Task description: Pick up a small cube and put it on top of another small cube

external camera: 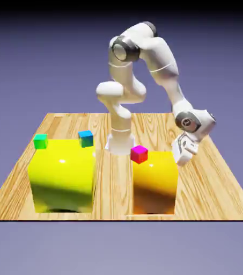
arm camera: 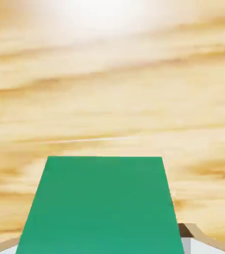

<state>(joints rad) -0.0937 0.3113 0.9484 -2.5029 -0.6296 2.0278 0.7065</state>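
Gripping a teal-green cube (arm camera: 102, 206), the claw (external camera: 181, 161) is low behind the orange block (external camera: 155, 185). Wood grain of the table (external camera: 112, 182) surrounds it.

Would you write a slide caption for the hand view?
A green-teal cube fills the space between the jaws above pale wood grain.

Beneath a plain blue-violet backdrop, 1 wood-grain tabletop (external camera: 112, 188) spreads; above the tabletop, the backdrop darkens to black.
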